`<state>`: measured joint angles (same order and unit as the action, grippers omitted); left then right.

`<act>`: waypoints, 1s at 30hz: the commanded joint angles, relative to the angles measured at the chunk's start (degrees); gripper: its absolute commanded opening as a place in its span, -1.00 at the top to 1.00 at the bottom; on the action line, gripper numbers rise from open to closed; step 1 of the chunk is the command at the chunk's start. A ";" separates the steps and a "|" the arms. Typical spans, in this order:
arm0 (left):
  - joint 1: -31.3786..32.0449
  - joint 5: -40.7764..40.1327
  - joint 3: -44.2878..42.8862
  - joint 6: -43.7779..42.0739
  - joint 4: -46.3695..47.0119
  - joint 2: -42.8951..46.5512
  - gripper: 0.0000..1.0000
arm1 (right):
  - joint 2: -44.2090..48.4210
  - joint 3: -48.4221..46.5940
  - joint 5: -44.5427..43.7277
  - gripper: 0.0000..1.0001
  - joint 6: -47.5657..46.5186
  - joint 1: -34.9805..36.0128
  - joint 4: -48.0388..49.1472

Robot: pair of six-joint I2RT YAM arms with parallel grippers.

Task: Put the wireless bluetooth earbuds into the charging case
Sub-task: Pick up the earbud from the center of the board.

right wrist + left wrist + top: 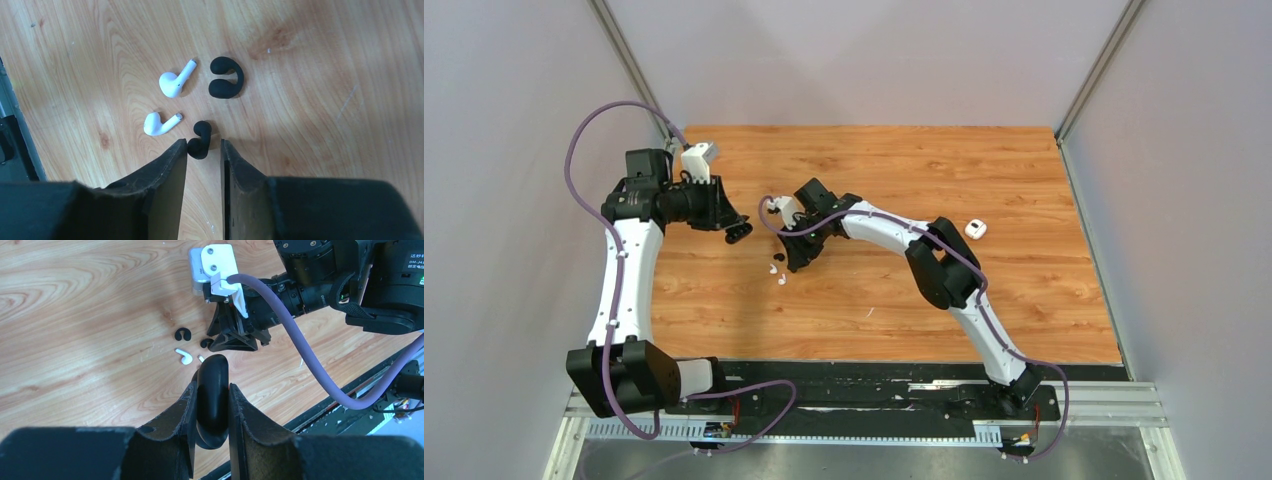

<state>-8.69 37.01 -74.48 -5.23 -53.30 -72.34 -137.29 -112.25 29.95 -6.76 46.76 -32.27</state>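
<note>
Nothing housed yet! Our right claw (204,147) is narrowly parted, a black earbud (201,137) at its tips; the second black earbud (226,85) and both white earbuds (172,82) lie loose on the surface (310,60) just ahead. Left claw (212,390) pinches what we take for the black charging case (212,371).

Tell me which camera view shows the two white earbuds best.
Right wrist view: both white earbuds lie large and whole, stems included. Top external shows only tiny specks; left wrist shows one whole, with a sliver of the other beside the black case.
</note>
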 commanded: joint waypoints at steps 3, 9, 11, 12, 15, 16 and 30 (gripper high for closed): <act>-0.46 1.15 0.67 0.99 1.93 2.19 1.00 | -0.49 -2.22 1.33 0.63 -1.18 0.17 1.42; -0.46 1.19 0.75 0.88 1.73 2.29 1.00 | -0.78 -2.49 0.55 0.82 -1.91 0.18 1.42; -0.49 1.19 0.89 0.99 1.74 2.30 1.00 | -0.63 -2.60 0.99 0.99 -2.68 0.17 1.42; -0.51 1.28 0.97 1.01 1.77 2.29 1.00 | -0.29 -2.65 1.25 1.00 -3.22 0.17 1.32; -0.49 1.27 0.98 0.75 1.66 2.09 1.00 | 2.57 -2.13 3.73 1.00 -7.48 -0.40 0.66; -0.47 1.43 1.04 0.55 1.59 2.01 1.00 | 4.24 -1.61 5.21 1.00 -9.56 -0.89 0.18; 2.79 16.21 -0.52 1.72 6.31 -9.14 1.00 | 36.09 19.15 26.35 1.00 -46.73 -8.79 -1.21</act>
<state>-8.12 46.04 -73.73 -4.32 -50.87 -78.70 -109.47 -96.62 48.36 -37.58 36.64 -33.93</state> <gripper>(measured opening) 0.315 0.015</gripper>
